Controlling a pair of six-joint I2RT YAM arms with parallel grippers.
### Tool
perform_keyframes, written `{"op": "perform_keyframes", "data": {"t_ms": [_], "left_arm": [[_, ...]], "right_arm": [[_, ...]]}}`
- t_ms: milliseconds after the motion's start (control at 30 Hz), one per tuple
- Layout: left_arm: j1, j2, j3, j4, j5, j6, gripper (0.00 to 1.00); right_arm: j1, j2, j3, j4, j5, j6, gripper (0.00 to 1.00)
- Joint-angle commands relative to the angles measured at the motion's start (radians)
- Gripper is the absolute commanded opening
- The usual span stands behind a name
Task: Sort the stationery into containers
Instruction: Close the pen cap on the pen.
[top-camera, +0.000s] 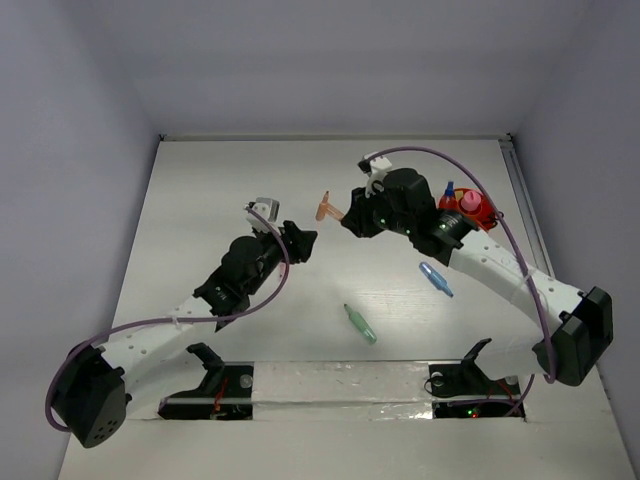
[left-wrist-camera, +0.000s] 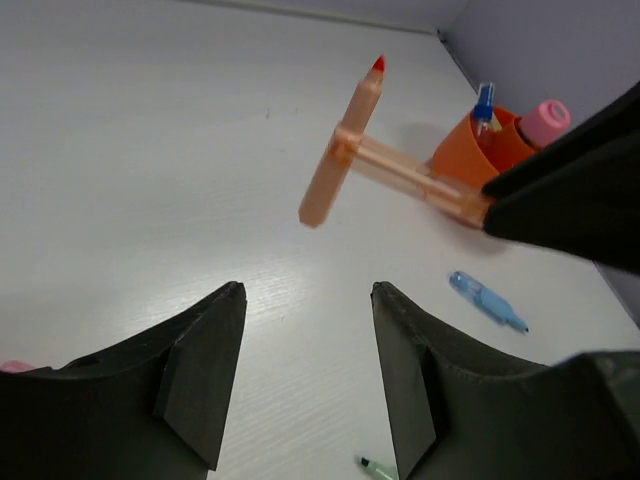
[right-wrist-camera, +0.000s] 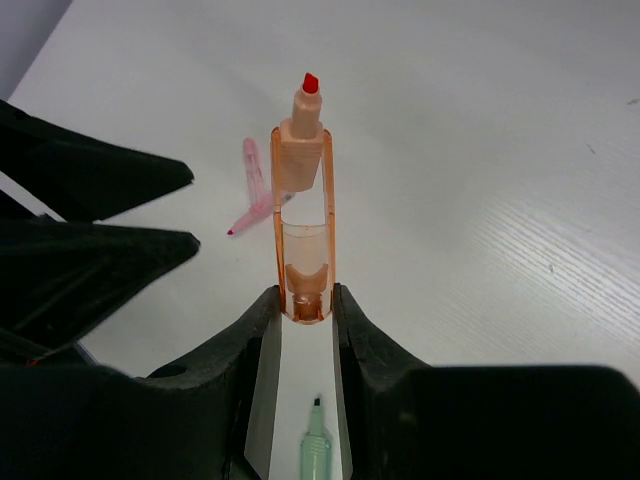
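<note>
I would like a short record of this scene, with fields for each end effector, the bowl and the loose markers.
left end effector: open, empty
right end effector: shut on orange marker, held in the air
orange bowl: holds pink-capped item and blue-capped item
lying loose: blue marker, green marker, pink marker

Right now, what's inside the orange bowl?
A pink-capped item and a blue-tipped item stick out of the orange bowl; anything lower is hidden by its wall.

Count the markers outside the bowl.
4: orange marker in the right tool; blue marker and green marker loose on the table; pink marker near the left tool. Others may be hidden.
</note>
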Motion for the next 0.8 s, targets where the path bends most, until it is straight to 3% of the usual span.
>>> {"op": "perform_keyframes", "data": {"t_ms": [0, 267, 767], "left_arm": [[0.000, -0.028, -0.026, 0.093, 0.067, 0.022, 0.50], [-0.027, -0.033, -0.060, 0.204, 0.021, 0.138, 0.58], [-0.037, 0.059, 0.052, 0.233, 0.050, 0.228, 0.58]], "right_arm": [[-0.014, -0.005, 0.088, -0.029, -0.024, 0.009, 0.00], [-0.032, -0.015, 0.142, -0.115, -0.108, 0.018, 0.00], [-0.032, -0.044, 0.174, -0.195, -0.226, 0.020, 0.00]]}}
